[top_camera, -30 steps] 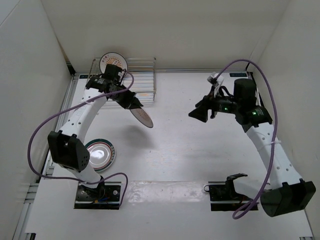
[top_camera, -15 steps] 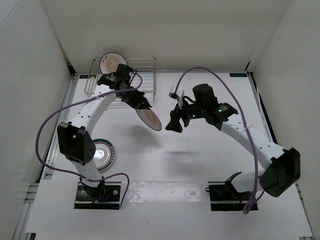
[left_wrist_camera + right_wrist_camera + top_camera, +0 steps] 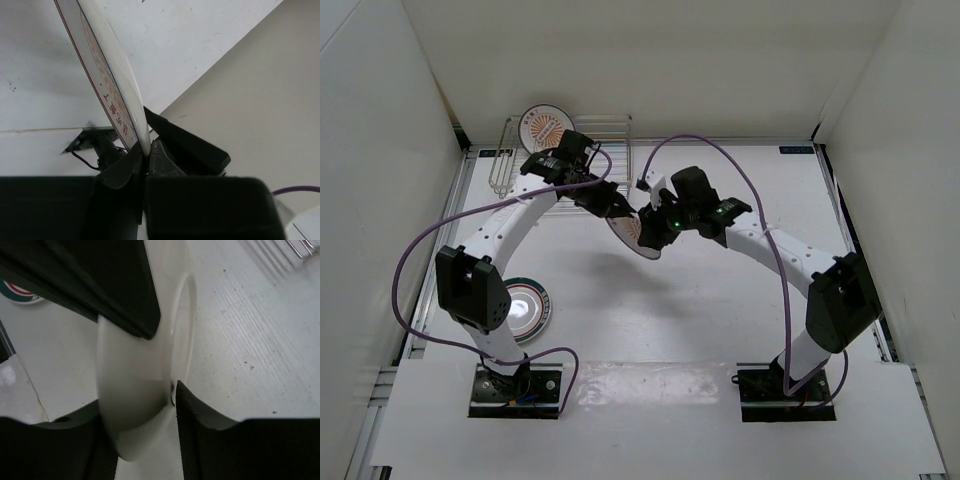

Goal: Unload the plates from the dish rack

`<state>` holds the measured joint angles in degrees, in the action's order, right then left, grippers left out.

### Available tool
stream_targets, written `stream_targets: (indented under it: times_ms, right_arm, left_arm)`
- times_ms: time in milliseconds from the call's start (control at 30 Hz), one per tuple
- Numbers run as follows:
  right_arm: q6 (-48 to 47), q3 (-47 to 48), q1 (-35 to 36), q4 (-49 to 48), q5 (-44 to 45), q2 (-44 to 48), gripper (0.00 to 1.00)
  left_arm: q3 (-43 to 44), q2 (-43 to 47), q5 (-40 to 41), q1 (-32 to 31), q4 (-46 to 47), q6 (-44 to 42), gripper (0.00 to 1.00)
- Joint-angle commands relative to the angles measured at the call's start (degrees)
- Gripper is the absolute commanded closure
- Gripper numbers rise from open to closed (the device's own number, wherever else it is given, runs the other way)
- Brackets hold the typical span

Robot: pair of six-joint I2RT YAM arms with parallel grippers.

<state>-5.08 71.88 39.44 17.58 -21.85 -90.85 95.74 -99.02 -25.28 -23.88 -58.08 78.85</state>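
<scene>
Top view, left gripper (image 3: 618, 210): clamped on the held plate (image 3: 625, 236), biting its rim from 10 o'clock
Top view, right gripper (image 3: 646, 232): at the same plate from 3 o'clock; its grip is hidden here
Top view, held plate: tilted in the air above the middle of the table (image 3: 720, 320), at 5 o'clock from the dish rack (image 3: 600, 150)
Top view, dish rack: at the table's 11 o'clock, with a rack plate (image 3: 542, 122) standing upright at its far left end
Top view, table plate (image 3: 523, 308): lying flat at the table's 8 o'clock, beside the left arm
Left wrist view, left gripper (image 3: 147, 157): both fingers pinch the rim of the held plate (image 3: 112, 85), which is seen edge-on and runs up toward 11 o'clock, with red print on its face
Right wrist view, right gripper (image 3: 137, 400): fingers on either side of the held plate (image 3: 132, 375), close against it; cannot tell whether they are pressing
Right wrist view, left gripper (image 3: 110, 285): a dark shape on the plate at 12 o'clock
Right wrist view, table plate (image 3: 17, 290): at 10 o'clock, cut off by the frame edge
</scene>
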Motion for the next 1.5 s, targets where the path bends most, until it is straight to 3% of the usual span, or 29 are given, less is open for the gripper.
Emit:
stream_targets:
  times_ms: [0,33,67,133,167,200,300,333,367,400,500,800,833,900,933,1033,1200,1333,1467]
  right_arm:
    - [3.23,3.97,0.11,-4.13,3.30,-0.73,0.57]
    - [3.50,3.80,0.28,-4.57,3.65,-0.91,0.88]
    - [3.76,3.88,0.11,-4.84,4.00,-0.82,1.00]
    - [4.64,3.62,0.11,-4.49,4.18,-0.56,1.00]
    - [4.64,2.58,-0.15,-4.23,1.40,-0.12,1.00]
    - [6.99,2.04,-0.33,-3.96,-0.46,0.06,1.00]
    - [9.29,-1.81,-0.68,-2.65,-9.23,1.72,1.00]
    - [10.95,-4.00,-0.68,-2.90,-9.61,2.77,1.00]
    - [12.62,-4.98,-0.68,-3.25,-9.71,3.13,1.00]
    - [13.34,-6.99,-0.51,-3.69,-8.92,3.57,1.00]
    - [14.14,-10.43,-0.68,-2.91,-5.78,3.22,1.00]
    - [14.75,-11.68,-1.03,-1.33,4.71,-4.32,1.00]
    - [14.75,-10.19,-0.86,-0.89,5.23,-5.64,0.85]
    - [14.92,-8.95,-0.59,0.08,5.41,-8.19,0.77]
    - [14.93,-8.42,-0.33,0.43,5.67,-9.77,0.65]
    - [13.96,-7.45,0.28,1.58,7.87,-11.98,0.45]
    - [9.83,-11.75,0.02,1.49,9.63,-12.42,0.40]
    - [6.75,-13.43,-0.24,-0.09,11.47,-11.46,0.38]
    - [5.62,-8.28,-0.68,-0.02,14.11,-10.49,0.27]
  left_arm:
    - [-2.49,6.20,-3.46,-0.55,2.97,2.71,0.95]
    - [-3.80,6.73,-3.81,-0.55,4.20,2.89,0.89]
    - [-4.68,7.17,-3.99,-0.38,4.47,2.37,0.85]
    - [-5.56,8.67,-4.51,0.32,4.65,-0.25,0.75]
    - [-5.74,9.02,-5.21,1.72,4.73,-1.23,0.60]
    - [-5.74,9.37,-6.00,3.64,3.95,-4.55,0.53]
    - [-2.68,9.29,-6.55,8.99,-4.53,-8.79,0.38]
    - [-1.10,9.29,-5.84,9.89,-6.15,-14.19,0.34]
    - [0.74,9.03,-4.53,10.86,-7.73,-16.16,0.21]
    - [3.02,8.50,-3.73,13.48,-15.14,-19.84,0.19]
    - [4.81,8.32,-0.30,16.58,-22.67,-26.46,0.17]
    - [-5.74,18.25,-1.09,22.73,-19.78,-25.41,0.11]
    - [-6.18,18.43,-1.26,22.74,-20.40,-25.85,0.11]
    - [-6.53,19.48,-1.00,23.00,-21.19,-26.55,0.11]
    - [-7.75,19.74,-0.83,23.09,-21.28,-26.73,0.10]
    - [-10.65,21.76,-0.56,23.44,-20.75,-26.64,0.10]
    - [-13.22,23.26,-1.09,25.64,-19.52,-25.59,0.09]
    - [-10.50,21.59,-0.48,26.25,-21.45,-27.16,0.09]
    - [-10.40,20.97,-0.12,26.95,-18.84,-26.82,0.07]
